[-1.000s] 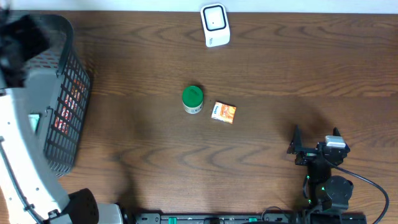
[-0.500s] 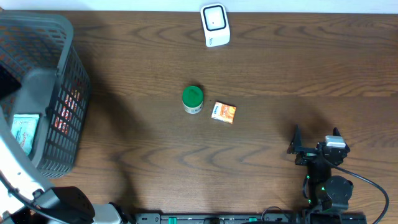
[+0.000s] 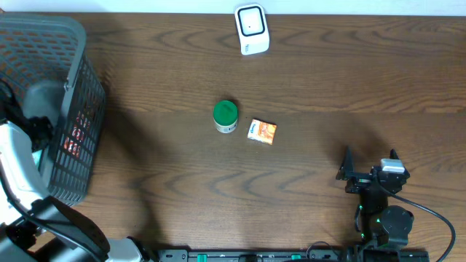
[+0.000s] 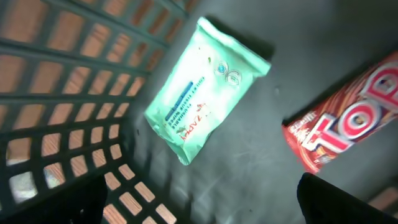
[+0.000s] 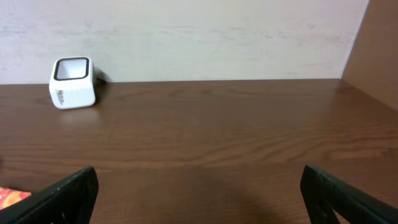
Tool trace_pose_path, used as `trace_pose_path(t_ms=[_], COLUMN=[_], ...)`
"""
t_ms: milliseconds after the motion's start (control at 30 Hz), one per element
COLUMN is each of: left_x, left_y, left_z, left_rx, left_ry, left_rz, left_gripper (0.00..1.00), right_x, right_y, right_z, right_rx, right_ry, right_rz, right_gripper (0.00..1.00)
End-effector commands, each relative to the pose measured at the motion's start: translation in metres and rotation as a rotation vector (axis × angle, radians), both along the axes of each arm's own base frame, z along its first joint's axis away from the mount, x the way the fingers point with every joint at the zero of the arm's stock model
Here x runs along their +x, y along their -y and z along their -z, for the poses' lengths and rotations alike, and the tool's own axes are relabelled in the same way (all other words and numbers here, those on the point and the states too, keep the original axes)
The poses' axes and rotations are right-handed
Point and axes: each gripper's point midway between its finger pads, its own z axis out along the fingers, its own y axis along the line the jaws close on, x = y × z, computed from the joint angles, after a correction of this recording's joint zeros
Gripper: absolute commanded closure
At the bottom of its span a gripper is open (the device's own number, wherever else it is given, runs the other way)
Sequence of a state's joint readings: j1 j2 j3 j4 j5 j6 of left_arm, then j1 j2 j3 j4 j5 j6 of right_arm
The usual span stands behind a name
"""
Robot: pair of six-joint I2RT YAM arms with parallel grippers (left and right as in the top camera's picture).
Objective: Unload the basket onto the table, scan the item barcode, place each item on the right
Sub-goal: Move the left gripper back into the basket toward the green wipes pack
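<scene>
Since before, the left arm [image 3: 20, 156] has dropped into the basket [image 3: 81, 87]. The left fingers [image 4: 348, 199] hang spread and empty over a green packet [image 4: 202, 87] beside a red bar [image 4: 348, 118], while the right fingers [image 5: 68, 193] idle, spread, above the desk [image 3: 328, 87]. Fetching seems the step; next, descend, pinch the packet and carry it to the scanner [image 3: 252, 29].

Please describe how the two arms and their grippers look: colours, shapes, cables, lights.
The left arm has a white rounded shell with black joints. The right arm is black, with a grey block on top, small green lights and a black cable curving beside it. The left gripper and the right gripper both have dark fingers.
</scene>
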State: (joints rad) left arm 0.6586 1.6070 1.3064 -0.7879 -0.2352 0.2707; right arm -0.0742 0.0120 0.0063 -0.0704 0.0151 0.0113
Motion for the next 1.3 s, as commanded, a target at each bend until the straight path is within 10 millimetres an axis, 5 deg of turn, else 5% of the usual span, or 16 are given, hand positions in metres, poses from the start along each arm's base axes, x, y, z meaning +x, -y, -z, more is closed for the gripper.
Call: trace_pose_path(t_ms=[0, 400, 700, 967, 1267], left_x=[-0.003, -0.017, -0.031, -0.023, -0.016], left_y=[-0.005, -0.019, -0.038, -0.058, -0.064], left_z=[0.022, 0.096, 0.112, 0.109, 0.124], left_rx=[0.002, -0.051, -0.04, 0.02, 0.027], left_ry=[-0.099, -0.343, -0.417, -0.386, -0.397], left_rz=[0.087, 0.103, 0.112, 0.148, 0.184], left_gripper=[0.02, 0.02, 0.02, 0.01, 0.12], right_x=[0.0, 0.0, 0.0, 0.0, 0.0], right_y=[-0.001, -0.001, -0.001, -0.001, -0.001], right_z=[0.0, 0.0, 0.0, 0.0, 0.0], right_rx=[0.002, 0.002, 0.002, 0.002, 0.002], right_ry=[0.002, 0.002, 0.002, 0.002, 0.002], right_rz=[-0.001, -0.001, -0.001, -0.001, -0.001], right_gripper=[0.01, 0.01, 0.01, 0.01, 0.01])
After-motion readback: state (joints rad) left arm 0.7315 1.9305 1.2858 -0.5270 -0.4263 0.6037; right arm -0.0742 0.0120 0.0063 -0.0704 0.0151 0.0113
